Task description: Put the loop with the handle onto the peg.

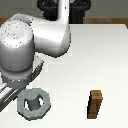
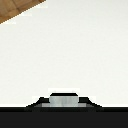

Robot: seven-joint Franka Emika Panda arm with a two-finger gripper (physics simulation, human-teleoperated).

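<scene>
The loop with the handle is a flat grey faceted ring near the front of the exterior view's left. A grey round peg shows inside its hole, so the ring sits around the peg. The handle points toward my gripper, which is low beside the ring and mostly hidden by the arm's bulky white body. In the wrist view a grey piece of the loop's handle sits centred between dark finger parts, so the gripper appears shut on it. The ring itself is out of the wrist view.
A brown wooden square block stands upright at the front of the exterior view's right. The white table ends at a brown floor edge visible in the wrist view.
</scene>
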